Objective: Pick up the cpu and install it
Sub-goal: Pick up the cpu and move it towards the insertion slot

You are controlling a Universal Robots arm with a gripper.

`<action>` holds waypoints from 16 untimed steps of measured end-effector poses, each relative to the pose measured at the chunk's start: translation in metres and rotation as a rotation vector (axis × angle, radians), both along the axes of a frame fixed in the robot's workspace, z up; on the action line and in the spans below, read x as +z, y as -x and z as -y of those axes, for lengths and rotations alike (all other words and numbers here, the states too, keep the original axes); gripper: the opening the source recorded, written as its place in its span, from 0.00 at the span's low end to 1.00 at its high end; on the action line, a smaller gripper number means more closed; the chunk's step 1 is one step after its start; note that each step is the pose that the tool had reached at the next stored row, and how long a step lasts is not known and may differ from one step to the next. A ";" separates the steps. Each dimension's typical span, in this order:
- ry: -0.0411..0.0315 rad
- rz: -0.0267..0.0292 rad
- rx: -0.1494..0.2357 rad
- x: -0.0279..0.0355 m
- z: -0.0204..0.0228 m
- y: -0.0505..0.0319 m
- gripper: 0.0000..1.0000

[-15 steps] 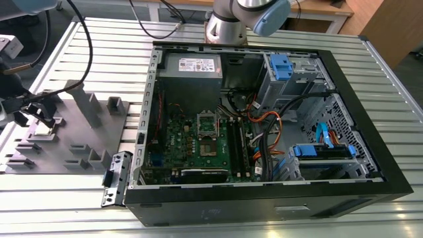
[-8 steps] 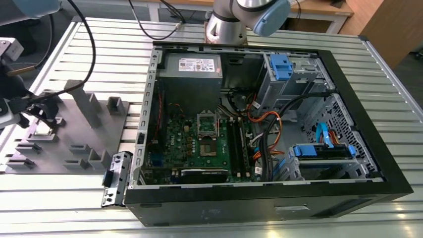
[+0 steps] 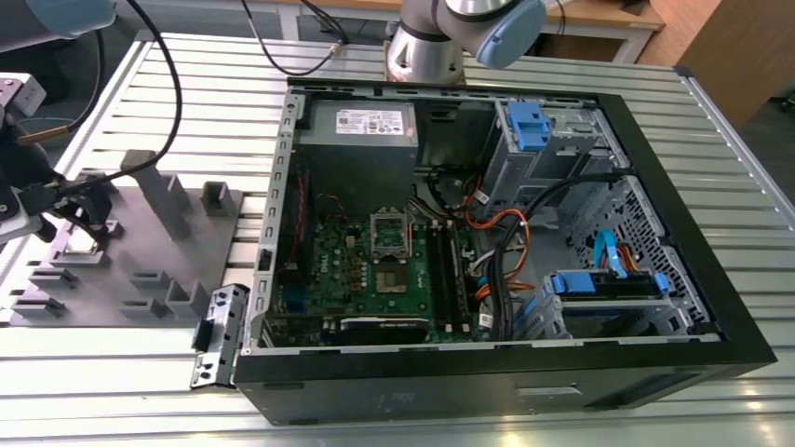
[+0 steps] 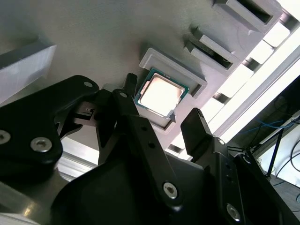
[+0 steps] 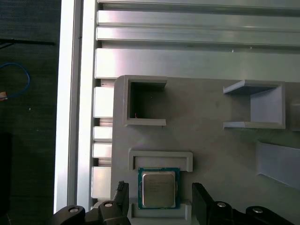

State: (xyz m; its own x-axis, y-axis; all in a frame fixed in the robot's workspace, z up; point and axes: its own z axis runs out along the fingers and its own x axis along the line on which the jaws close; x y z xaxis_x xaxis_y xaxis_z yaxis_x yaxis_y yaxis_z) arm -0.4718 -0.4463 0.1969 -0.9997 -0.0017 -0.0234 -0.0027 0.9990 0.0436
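We have our tool (image 5: pixel 159 187) partly open and empty, one finger on each side of the cpu (image 5: pixel 158 190), which lies flat in its grey holder (image 5: pixel 161 157); we judge the chip light, rigid and delicate, best pinched by opposite edges.

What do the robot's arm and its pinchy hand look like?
The arm is made of shiny silver tubes with rounded pale blue caps at the joints. Thin black cables run along it. The gripper is matte black, built from chunky flat links, with two slim fingers and round silver screws.
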 end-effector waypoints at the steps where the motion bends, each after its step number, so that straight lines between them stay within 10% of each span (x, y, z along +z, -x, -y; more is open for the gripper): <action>1: 0.0000 0.0001 0.000 0.0000 0.0000 0.0000 0.65; 16: 0.0003 0.0000 0.000 -0.0101 0.0000 0.0000 0.65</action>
